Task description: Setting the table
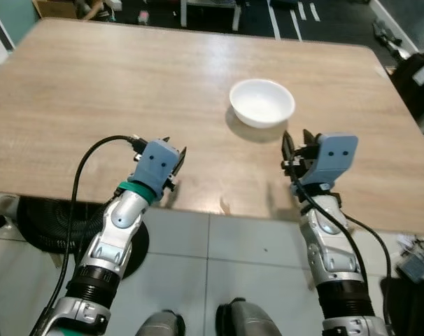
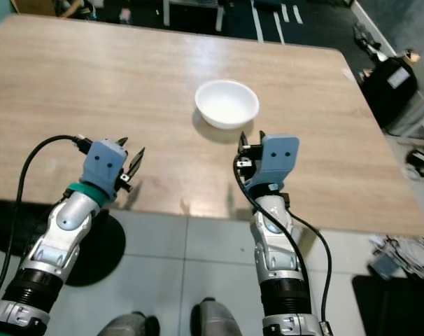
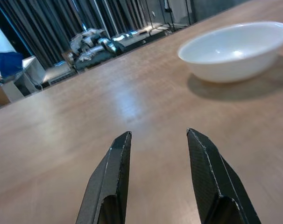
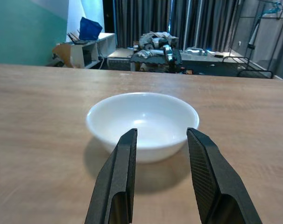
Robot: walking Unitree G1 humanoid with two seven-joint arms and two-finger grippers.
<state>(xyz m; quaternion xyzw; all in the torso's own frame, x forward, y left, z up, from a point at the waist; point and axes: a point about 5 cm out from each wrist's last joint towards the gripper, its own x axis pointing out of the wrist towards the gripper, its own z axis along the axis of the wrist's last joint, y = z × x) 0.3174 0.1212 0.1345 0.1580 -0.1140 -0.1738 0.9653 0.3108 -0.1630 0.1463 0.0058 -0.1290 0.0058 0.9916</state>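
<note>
A white bowl (image 1: 262, 102) stands empty on the wooden table (image 1: 114, 91), right of the middle. My right gripper (image 1: 297, 143) hovers just in front of the bowl, open, a short gap away. In the right wrist view the bowl (image 4: 142, 123) sits straight beyond the two black fingers (image 4: 117, 182). My left gripper (image 1: 173, 152) is open over the table's near edge, well left of the bowl. In the left wrist view its fingers (image 3: 109, 184) hang above bare wood, with the bowl (image 3: 235, 50) off to one side.
The table's near edge (image 1: 219, 210) runs just under both wrists, with tiled floor below. A black round object (image 1: 44, 224) sits on the floor under the left arm. A dark bag (image 1: 416, 77) and clutter stand past the table's right side.
</note>
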